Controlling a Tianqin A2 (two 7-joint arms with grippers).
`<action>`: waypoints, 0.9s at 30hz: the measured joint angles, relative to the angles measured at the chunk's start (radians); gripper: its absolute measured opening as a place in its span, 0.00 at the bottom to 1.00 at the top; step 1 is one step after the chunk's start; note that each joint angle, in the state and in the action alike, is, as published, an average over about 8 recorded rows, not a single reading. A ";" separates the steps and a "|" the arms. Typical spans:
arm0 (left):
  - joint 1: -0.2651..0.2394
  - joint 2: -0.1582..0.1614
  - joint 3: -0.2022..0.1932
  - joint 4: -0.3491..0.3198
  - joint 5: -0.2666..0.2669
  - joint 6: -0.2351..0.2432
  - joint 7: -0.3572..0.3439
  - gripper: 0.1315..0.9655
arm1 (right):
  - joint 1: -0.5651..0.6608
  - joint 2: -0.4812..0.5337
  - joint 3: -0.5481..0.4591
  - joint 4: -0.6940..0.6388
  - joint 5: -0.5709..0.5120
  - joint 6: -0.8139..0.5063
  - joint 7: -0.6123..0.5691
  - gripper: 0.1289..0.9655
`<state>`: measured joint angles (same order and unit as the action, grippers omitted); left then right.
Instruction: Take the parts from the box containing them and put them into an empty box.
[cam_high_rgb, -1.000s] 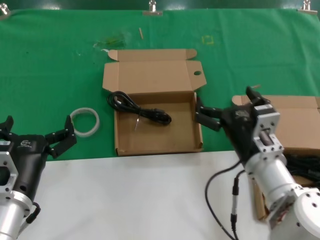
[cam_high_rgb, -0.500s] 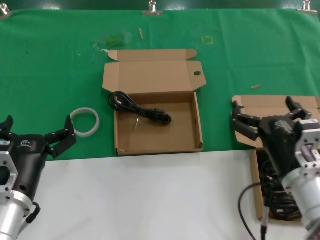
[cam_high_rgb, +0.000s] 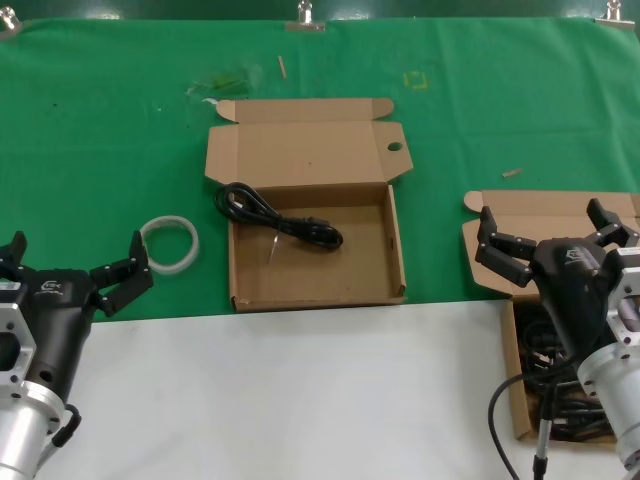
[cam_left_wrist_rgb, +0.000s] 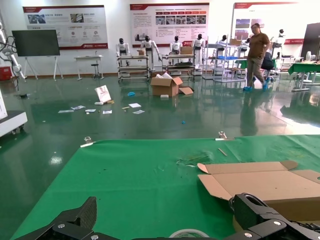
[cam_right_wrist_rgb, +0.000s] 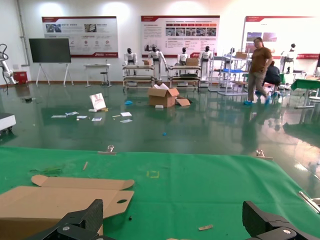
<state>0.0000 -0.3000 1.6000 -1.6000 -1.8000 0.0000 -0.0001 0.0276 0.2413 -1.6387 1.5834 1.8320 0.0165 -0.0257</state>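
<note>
Parts (cam_high_rgb: 560, 385) in plain-lid box (cam_high_rgb: 540, 225), one cord (cam_high_rgb: 280, 220) in holed-tab box (cam_high_rgb: 315, 285)

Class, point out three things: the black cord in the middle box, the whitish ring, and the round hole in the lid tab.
black cord (cam_high_rgb: 280, 222), head view, middle of its coil.
whitish ring (cam_high_rgb: 186, 245), head view, right rim.
round hole (cam_high_rgb: 394, 146), head view, pierced tab's centre.

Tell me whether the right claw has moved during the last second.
Yes. The right claw has pulled rightward, away from the holed-lid box, and now hangs open over the box with cords.
</note>
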 joint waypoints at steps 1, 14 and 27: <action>0.000 0.000 0.000 0.000 0.000 0.000 0.000 1.00 | 0.000 0.000 0.000 0.000 0.000 0.000 0.000 1.00; 0.000 0.000 0.000 0.000 0.000 0.000 0.000 1.00 | 0.000 0.000 0.000 0.000 0.000 0.000 0.000 1.00; 0.000 0.000 0.000 0.000 0.000 0.000 0.000 1.00 | 0.000 0.000 0.000 0.000 0.000 0.000 0.000 1.00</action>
<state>0.0000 -0.3000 1.6000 -1.6000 -1.8000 0.0000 0.0001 0.0276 0.2410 -1.6387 1.5834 1.8320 0.0165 -0.0257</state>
